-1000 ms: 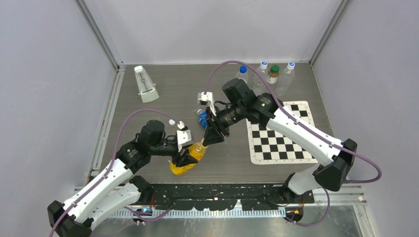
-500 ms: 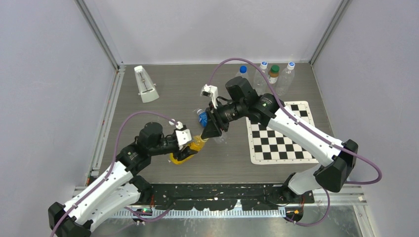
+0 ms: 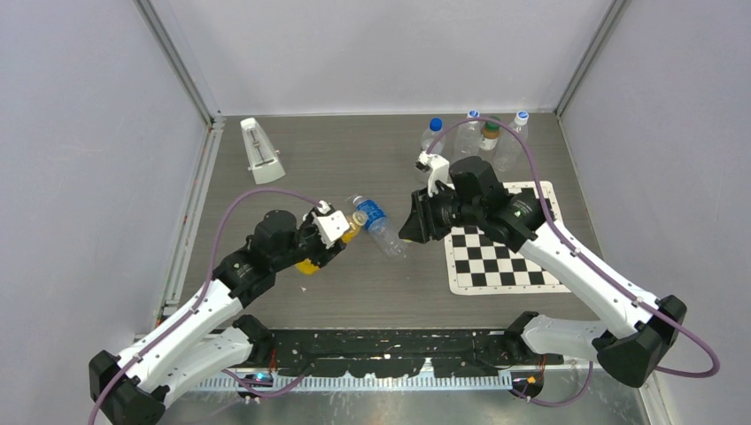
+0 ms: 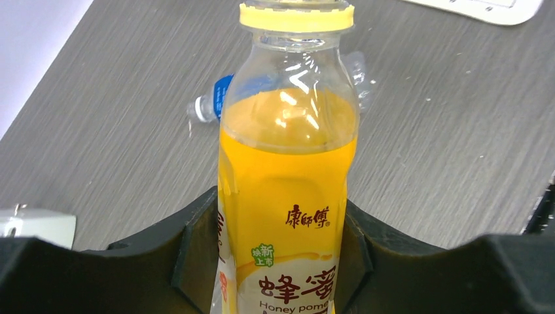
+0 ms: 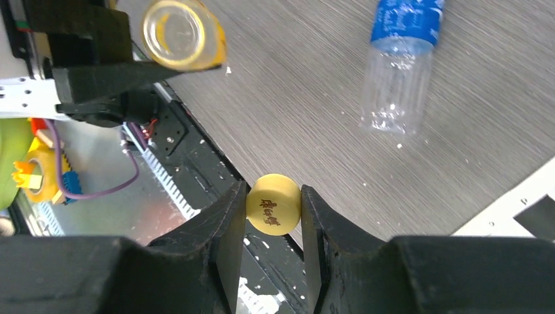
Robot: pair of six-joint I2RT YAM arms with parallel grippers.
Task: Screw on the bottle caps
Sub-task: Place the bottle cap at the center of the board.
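My left gripper [image 3: 319, 252] is shut on a yellow juice bottle [image 4: 288, 170] round its label; in the left wrist view the gripper [image 4: 281, 226] clamps it on both sides. The bottle's mouth [image 5: 175, 31] is open, with only a yellow ring on the neck. My right gripper [image 3: 410, 227] is shut on the small yellow cap [image 5: 273, 204], held off to the right of that bottle and apart from it. A capless-looking clear bottle with a blue label [image 3: 378, 224] lies on the table between the grippers. Loose blue and white caps do not show.
Several upright bottles [image 3: 478, 135] stand at the back right, one with a dark green cap [image 3: 491, 123]. A checkerboard mat [image 3: 500, 248] lies on the right under my right arm. A white wedge-shaped object [image 3: 261, 150] stands at the back left.
My right gripper has drawn back to the right, away from the yellow bottle's mouth, with the yellow cap in it. My left gripper has moved the bottle left and away from the table's front edge.
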